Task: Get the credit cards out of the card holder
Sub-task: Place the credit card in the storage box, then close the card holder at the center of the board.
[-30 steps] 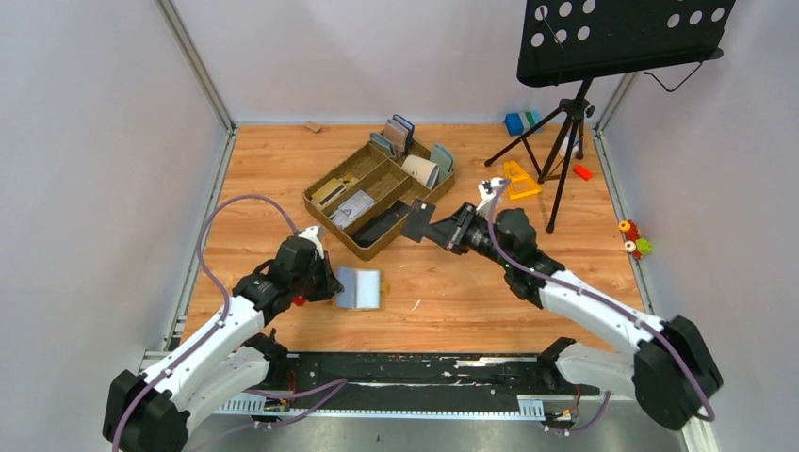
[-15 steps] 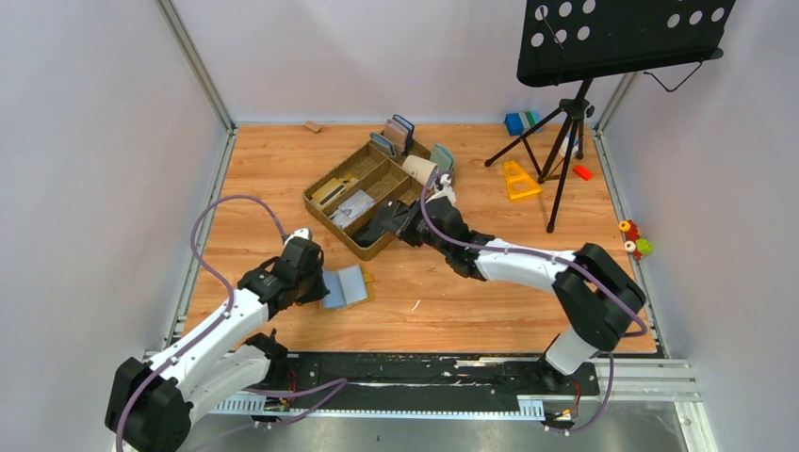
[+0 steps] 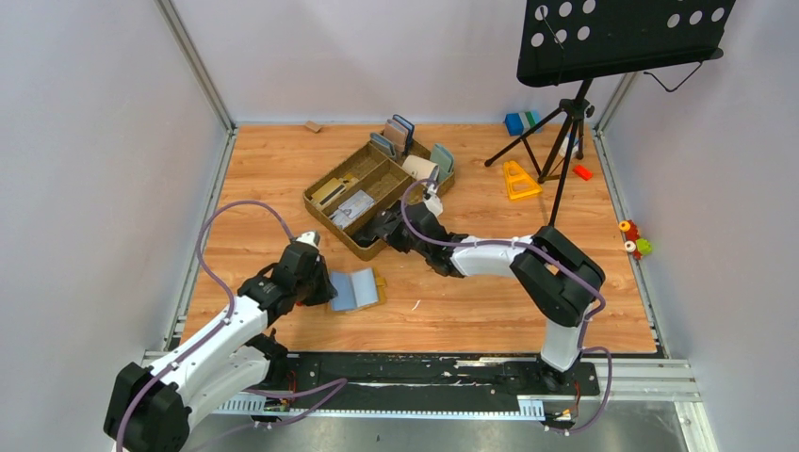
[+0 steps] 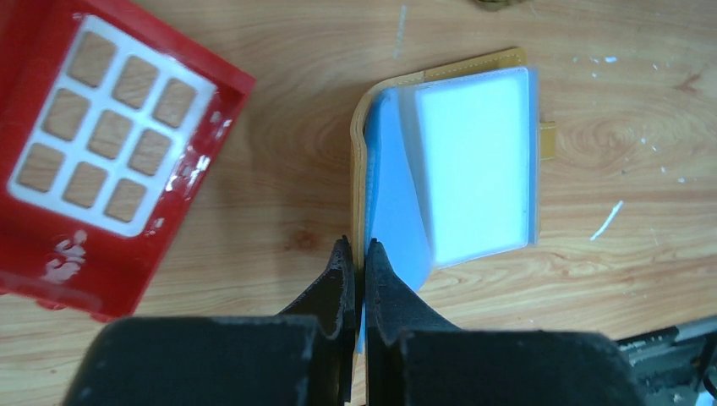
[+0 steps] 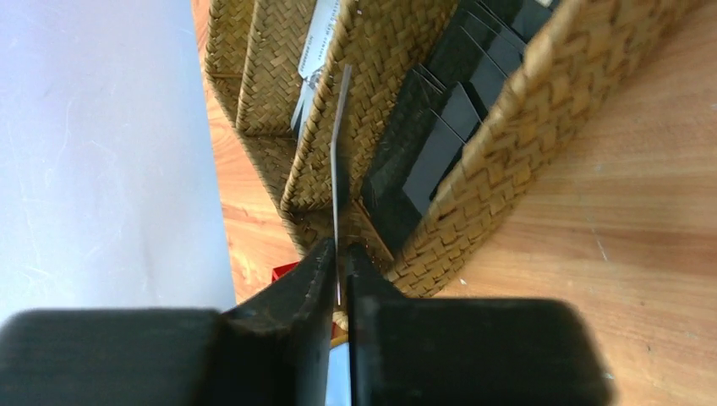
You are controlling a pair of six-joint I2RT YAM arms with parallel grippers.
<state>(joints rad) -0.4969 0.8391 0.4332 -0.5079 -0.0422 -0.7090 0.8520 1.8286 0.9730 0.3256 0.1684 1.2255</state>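
Wooden table (image 3: 490, 301): left end effector (image 4: 356, 254) pinches card holder (image 4: 389, 211); right end effector (image 5: 338, 254) (over tray (image 5: 507, 135)) pinches card (image 5: 340, 152).

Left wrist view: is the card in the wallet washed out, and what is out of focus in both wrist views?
Left wrist view: yes, the card in the wallet glares bluish white, no print readable; the left gripper is blurred. Right wrist view: the right gripper is blurred too, the woven tray sharp; the thin card it pinches shows edge-on.
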